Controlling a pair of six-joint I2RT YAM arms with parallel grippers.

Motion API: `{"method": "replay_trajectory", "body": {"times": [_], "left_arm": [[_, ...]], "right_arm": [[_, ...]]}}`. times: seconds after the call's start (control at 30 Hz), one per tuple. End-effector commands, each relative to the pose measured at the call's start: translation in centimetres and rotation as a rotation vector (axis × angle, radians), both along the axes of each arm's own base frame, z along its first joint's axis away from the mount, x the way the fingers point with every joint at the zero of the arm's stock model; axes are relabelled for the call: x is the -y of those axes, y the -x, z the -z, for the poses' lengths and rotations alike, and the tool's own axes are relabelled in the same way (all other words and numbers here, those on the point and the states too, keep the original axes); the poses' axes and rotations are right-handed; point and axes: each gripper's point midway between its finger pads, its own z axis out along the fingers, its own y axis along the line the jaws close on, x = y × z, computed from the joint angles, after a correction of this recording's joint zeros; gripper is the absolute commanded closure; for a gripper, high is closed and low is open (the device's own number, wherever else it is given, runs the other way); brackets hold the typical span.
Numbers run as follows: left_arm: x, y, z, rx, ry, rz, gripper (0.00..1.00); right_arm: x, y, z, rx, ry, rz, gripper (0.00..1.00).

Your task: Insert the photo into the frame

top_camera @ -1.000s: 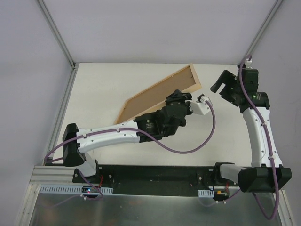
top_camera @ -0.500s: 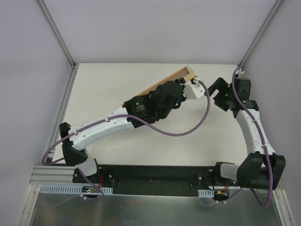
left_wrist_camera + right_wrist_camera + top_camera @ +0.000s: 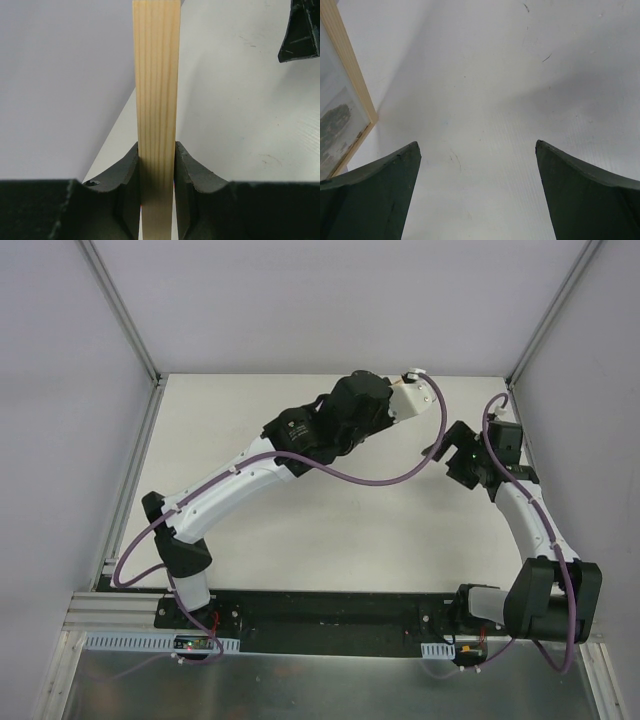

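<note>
We saw one table [image 3: 330,530]. One frame [image 3: 156,75] was held edge-on above the table, with one photo [image 3: 335,125] showing inside it. Of two grippers, the left gripper [image 3: 156,146] clamped the frame's wooden strip; the right gripper [image 3: 476,144] gaped empty nearby.

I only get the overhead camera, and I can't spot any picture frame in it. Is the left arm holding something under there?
Observer: Yes. Its wrist camera shows the left gripper shut on a pale wooden edge of the frame, seen edge-on.
Visitor: And the right claw, is it gripping too?
Observer: No. The right gripper is open, with only bare table between its fingers.
Visitor: Is there a picture in the frame?
Observer: The right wrist camera catches one frame corner, and the photo shows inside the wood border, though I can't tell how it's seated.
</note>
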Motion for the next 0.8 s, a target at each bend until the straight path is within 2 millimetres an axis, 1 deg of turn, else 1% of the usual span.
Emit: {"method": "replay_trajectory", "body": {"times": [0.0, 0.07, 0.17, 0.33, 0.43, 0.47, 0.6, 0.63, 0.67, 0.7, 0.73, 0.77], "left_arm": [[-2.3, 0.6, -8.5, 0.097, 0.226, -0.029, 1.00], [-2.6, 0.6, -8.6, 0.096, 0.230, -0.043, 1.00], [-3.2, 0.6, -9.1, 0.078, 0.282, -0.070, 1.00], [-4.3, 1.1, -11.6, 0.081, 0.389, -0.101, 1.00], [-5.0, 1.1, -12.7, 0.090, 0.432, -0.130, 1.00], [-5.2, 1.1, -12.8, 0.092, 0.435, -0.136, 1.00], [-6.1, 1.5, -13.3, 0.091, 0.457, -0.146, 1.00], [-6.2, 1.8, -13.3, 0.085, 0.465, -0.140, 1.00], [-6.4, 2.1, -13.5, 0.081, 0.480, -0.132, 1.00], [-6.6, 2.3, -13.5, 0.077, 0.493, -0.128, 1.00], [-6.8, 2.5, -13.6, 0.074, 0.501, -0.126, 1.00], [-7.0, 2.8, -13.8, 0.071, 0.517, -0.120, 1.00]], "right_arm": [[-0.9, -1.9, -2.5, 0.125, -0.041, -0.047, 0.01], [-1.0, -2.1, -2.8, 0.131, -0.049, -0.049, 0.01], [-1.3, -2.2, -3.2, 0.147, -0.062, -0.060, 0.01], [-2.0, -2.4, -3.7, 0.197, -0.084, -0.100, 0.01], [-2.6, -3.1, -4.3, 0.251, -0.110, -0.129, 0.01], [-3.0, -3.2, -4.2, 0.265, -0.122, -0.140, 0.01], [-5.1, -5.0, -5.5, 0.415, -0.180, -0.206, 0.00], [-5.5, -5.5, -5.5, 0.446, -0.186, -0.213, 0.00], [-6.5, -5.8, -5.9, 0.485, -0.194, -0.234, 0.00], [-7.2, -6.4, -5.9, 0.503, -0.201, -0.244, 0.00], [-7.8, -6.7, -6.1, 0.522, -0.214, -0.254, 0.00], [-8.3, -7.4, -6.0, 0.535, -0.234, -0.255, 0.01]]}}
